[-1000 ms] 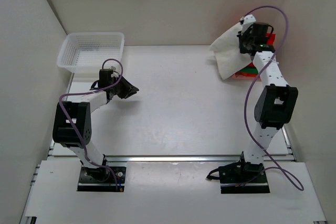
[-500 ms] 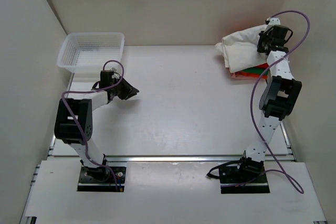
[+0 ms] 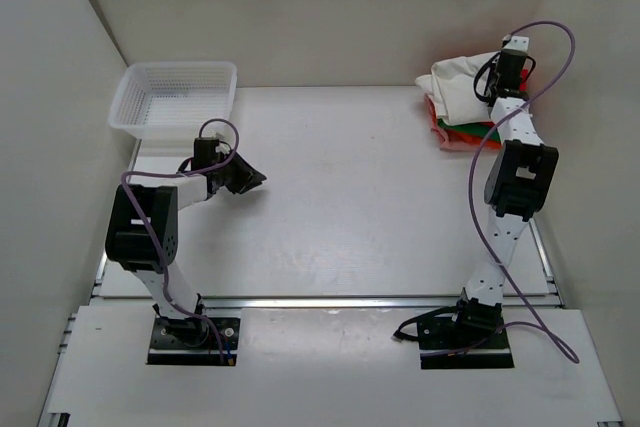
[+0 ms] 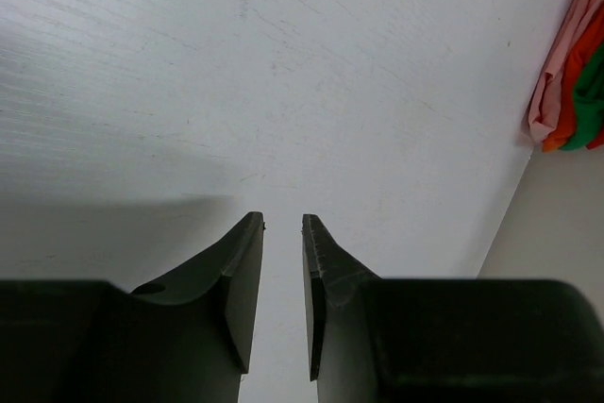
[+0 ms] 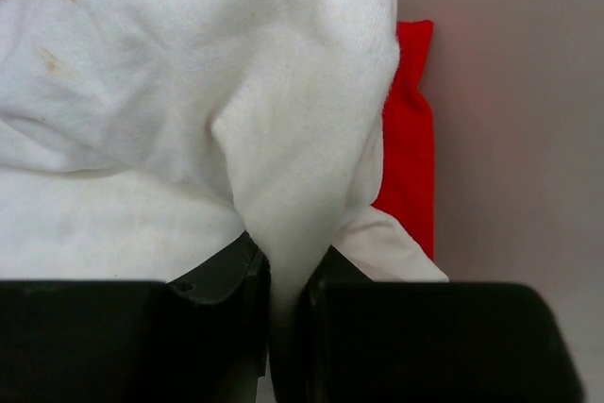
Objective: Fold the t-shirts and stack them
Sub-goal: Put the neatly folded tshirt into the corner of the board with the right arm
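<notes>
The cream t-shirt (image 3: 458, 87) lies bunched on top of a stack at the far right, over the red t-shirt (image 3: 436, 127), the green t-shirt (image 3: 482, 129) and a salmon-pink t-shirt (image 3: 462, 143). My right gripper (image 3: 497, 75) is shut on a fold of the cream t-shirt (image 5: 189, 92) at the stack's back right; the red t-shirt (image 5: 411, 139) shows beside it. My right gripper (image 5: 288, 266) has cloth between its jaws. My left gripper (image 3: 256, 178) hovers low over the bare table at the left. Its jaws (image 4: 283, 233) stand nearly together with nothing between them. The stack's edge (image 4: 566, 73) shows far off in the left wrist view.
A white mesh basket (image 3: 175, 97) stands at the far left corner, just behind my left arm. White walls close in the table on the left, back and right. The stack sits close to the right wall.
My right gripper has carried the cream t-shirt back and right and lowered it from hanging in the air onto the stack. The left arm has barely moved.
</notes>
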Robot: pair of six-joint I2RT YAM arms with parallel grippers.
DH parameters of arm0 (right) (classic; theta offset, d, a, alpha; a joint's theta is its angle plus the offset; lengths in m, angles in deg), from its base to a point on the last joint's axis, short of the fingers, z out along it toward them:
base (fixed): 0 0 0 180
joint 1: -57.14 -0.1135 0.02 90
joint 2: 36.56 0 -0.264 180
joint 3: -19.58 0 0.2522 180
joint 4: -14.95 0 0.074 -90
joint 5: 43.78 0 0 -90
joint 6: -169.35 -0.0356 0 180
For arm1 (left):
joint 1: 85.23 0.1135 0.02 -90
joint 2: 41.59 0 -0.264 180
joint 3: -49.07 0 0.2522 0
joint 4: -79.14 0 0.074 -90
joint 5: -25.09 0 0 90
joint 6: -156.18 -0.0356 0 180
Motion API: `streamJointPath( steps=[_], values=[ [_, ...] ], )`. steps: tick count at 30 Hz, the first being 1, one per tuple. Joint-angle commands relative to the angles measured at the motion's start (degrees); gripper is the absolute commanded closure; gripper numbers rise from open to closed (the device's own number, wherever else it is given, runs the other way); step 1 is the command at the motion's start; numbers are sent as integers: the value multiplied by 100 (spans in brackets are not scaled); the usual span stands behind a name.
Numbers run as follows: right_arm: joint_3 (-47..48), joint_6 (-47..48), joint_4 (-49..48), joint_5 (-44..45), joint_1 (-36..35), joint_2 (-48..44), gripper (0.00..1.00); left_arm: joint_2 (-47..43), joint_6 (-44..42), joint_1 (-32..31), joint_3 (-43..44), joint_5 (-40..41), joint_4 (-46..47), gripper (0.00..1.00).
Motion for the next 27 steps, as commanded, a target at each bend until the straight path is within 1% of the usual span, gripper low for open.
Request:
streamJointPath(
  steps=[1, 3, 4, 6, 7, 8, 9, 10, 11, 12, 14, 16, 17, 18, 19, 20, 21, 22, 23, 24, 25, 26, 27],
  values=[
    [442, 133, -441, 931, -31, 329, 100, 34, -72, -83, 27, -2, 72, 65],
    [407, 116, -459, 1166, -41, 373, 99, 43, -81, -100, 45, -2, 55, 64],
    [546, 168, -432, 1142, -32, 443, 100, 43, -125, -57, 54, 6, 11, 64],
    [565, 290, -405, 1071, -23, 531, 87, -1, -186, -74, 2, -11, 2, 62],
    [530, 265, -449, 1167, -23, 488, 68, -27, -230, -74, 54, -46, 2, 60],
    [530, 247, -467, 1316, -31, 444, 44, -45, -239, -65, 19, -72, -16, 53],
    [521, 239, -493, 1482, -58, 426, 28, -80, -283, -65, 10, -73, -16, 47],
    [564, 204, -511, 1588, -110, 322, 22, -124, -362, -65, 1, -116, -68, 31],
    [547, 238, -520, 1703, -102, 216, 16, -159, -493, -65, 27, -143, -86, 2],
    [573, 221, -468, 1773, -119, 146, 13, -177, -573, -74, 45, -187, -147, 1],
    [626, 160, -415, 1731, -128, -240, 12, -186, -967, -74, 237, -222, -944, 1],
    [400, 46, -353, 1634, -128, -626, 9, -291, -1336, -22, 317, -318, -1402, 1],
    [146, 28, -370, 1590, -154, -959, 1, -352, -1529, -56, 318, -258, -1683, 2],
    [-31, -86, -345, 1459, -137, -1311, 1, -396, -1688, -56, 335, -257, -1790, 2],
    [-424, -61, -440, 1284, -111, -1505, 1, -536, -1811, -48, 292, -153, -2017, 2],
    [-942, -60, -537, 890, -119, -1925, 0, -685, -1952, -65, 265, -91, -2237, 1],
    [-1243, -78, -616, 782, -119, -2364, 1, -765, -2127, -30, 204, -55, -2344, 1],
    [-1820, -43, -712, 642, -146, -2578, 1, -914, -2199, -47, 143, -20, -2519, 2],
    [-2409, -112, -705, 597, -181, -2997, 1, -1133, -2365, -48, 46, -20, -2695, 1],
    [-2641, -165, -696, 483, -207, -3393, 1, -1257, -2532, -48, -7, 6, -2749, 1],
    [-3026, -235, -574, 360, -242, -3597, 1, -1476, -2603, -91, -16, 15, -2888, 1],
    [-3500, -314, -460, 246, -321, -3965, 1, -1687, -2743, -170, -60, 189, -3072, 1],
    [-3713, -341, -380, 97, -348, -4343, 1, -1837, -2849, -214, -130, 278, -3161, 1]
  ],
)
